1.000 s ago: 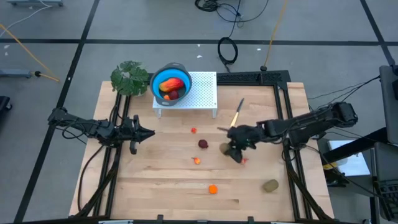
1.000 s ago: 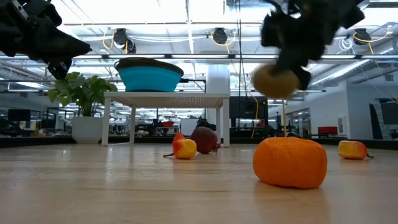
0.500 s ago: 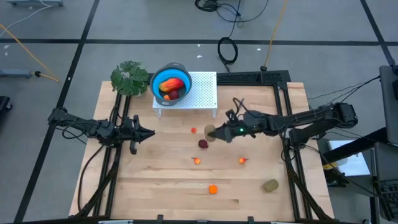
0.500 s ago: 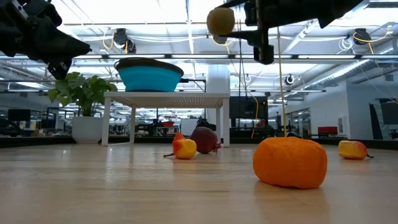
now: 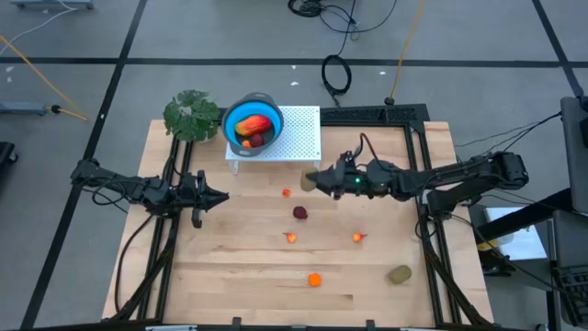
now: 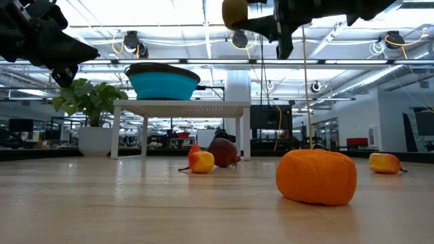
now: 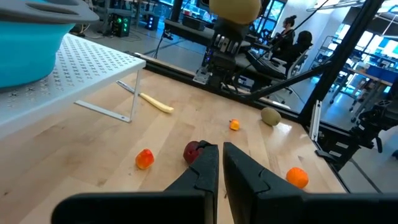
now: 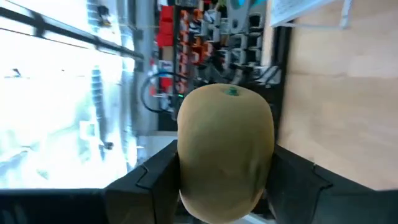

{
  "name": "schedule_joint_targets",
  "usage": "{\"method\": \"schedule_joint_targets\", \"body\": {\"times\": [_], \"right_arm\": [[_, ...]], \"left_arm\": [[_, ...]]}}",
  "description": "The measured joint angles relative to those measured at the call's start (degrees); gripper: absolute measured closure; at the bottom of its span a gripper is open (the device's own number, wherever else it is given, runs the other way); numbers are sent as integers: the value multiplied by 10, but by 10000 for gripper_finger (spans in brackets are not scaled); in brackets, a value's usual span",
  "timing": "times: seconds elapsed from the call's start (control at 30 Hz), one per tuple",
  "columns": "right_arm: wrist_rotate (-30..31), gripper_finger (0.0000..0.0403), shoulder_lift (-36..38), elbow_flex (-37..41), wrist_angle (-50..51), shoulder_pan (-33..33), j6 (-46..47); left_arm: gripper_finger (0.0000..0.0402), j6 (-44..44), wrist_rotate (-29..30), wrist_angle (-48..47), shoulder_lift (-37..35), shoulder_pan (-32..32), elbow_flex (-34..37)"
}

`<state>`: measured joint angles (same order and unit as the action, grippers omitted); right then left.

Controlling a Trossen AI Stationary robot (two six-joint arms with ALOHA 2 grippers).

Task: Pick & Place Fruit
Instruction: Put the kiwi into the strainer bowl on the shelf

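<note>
An olive-brown oval fruit hangs high above the table just in front of the white stand, with my right gripper shut on it. The blue bowl on the stand holds a red-orange piece and a dark red ball. On the table lie a dark red ball, three small orange-red bits, an orange ball and a second olive oval. My left gripper stays shut and bare at the table's left. My right gripper pinches the olive-brown fruit by its two opposite sides between its two fingers. The fingers lie level, coming from the table's right side. The fruit is lifted clear of the table, its stem end pointing sideways.
A green leafy plant stands left of the bowl. A pale-handled knife lies on the table near the stand's leg. Bare wood stretches along the near edge on the left.
My right gripper has risen with the olive-brown fruit and carried it toward the far left, up to the white stand. Its wrist has rolled and swung from pointing down to level. The fruit has stayed in its fingers.
</note>
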<state>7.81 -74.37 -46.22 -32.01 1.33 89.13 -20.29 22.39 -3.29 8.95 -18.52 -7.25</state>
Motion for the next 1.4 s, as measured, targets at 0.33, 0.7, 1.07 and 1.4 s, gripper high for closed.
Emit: {"method": "schedule_joint_targets", "body": {"times": [0.33, 0.7, 1.07, 1.4], "right_arm": [[41, 216, 0, 0, -99, -3, -10], [44, 216, 0, 0, -97, -7, -162], [39, 216, 0, 0, -98, -5, -616], [-14, 222, 0, 0, -100, -5, -956]], "left_arm": [[380, -5, 0, 0, 0, 0, 0], [380, -8, 0, -2, 0, 0, 0], [380, -10, 0, -15, 0, 0, 0], [380, -25, 0, -13, 0, 0, 0]]}}
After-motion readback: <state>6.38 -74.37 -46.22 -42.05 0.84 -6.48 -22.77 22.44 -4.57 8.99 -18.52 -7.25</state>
